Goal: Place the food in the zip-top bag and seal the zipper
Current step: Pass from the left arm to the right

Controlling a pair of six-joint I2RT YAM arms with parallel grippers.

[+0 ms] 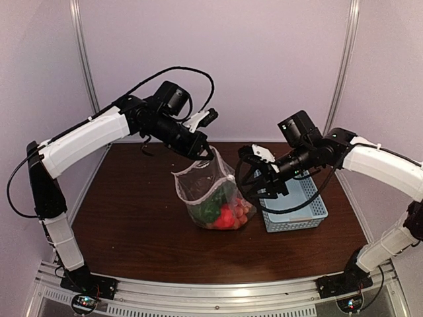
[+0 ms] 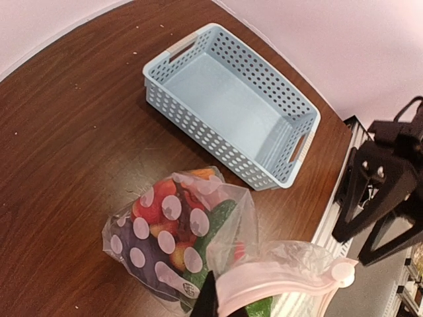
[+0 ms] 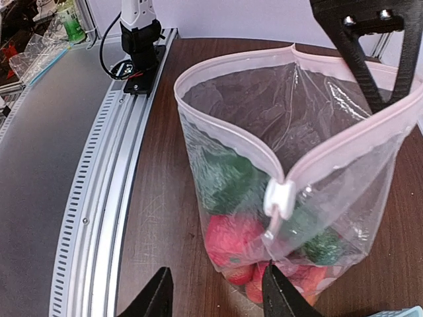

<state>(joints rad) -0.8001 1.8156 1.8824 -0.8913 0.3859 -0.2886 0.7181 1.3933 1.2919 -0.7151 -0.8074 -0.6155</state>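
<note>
Fingers (image 2: 205, 298) of the left gripper (image 1: 203, 154): pressed together, pinching the zipper (image 3: 228, 135) at the far end of the mouth and holding that edge up.

Fingers (image 3: 160, 290) of the right gripper (image 3: 215, 284): spread apart, nothing between them. They sit high by the right arm's side of the bag, near the slider tab (image 3: 279, 198).

zip-top bag (image 1: 201, 188): stands mid-table, bottom on the wood, mouth gaping in a loop.

food (image 3: 228, 238): inside the bag, heaped at the bottom, red and green pieces showing through.

Blue basket (image 2: 198, 125): just beside the bag on the right arm's side.

Table (image 1: 132, 218): broad bare wood on the left arm's side of the bag; metal rail along the near edge.
</note>
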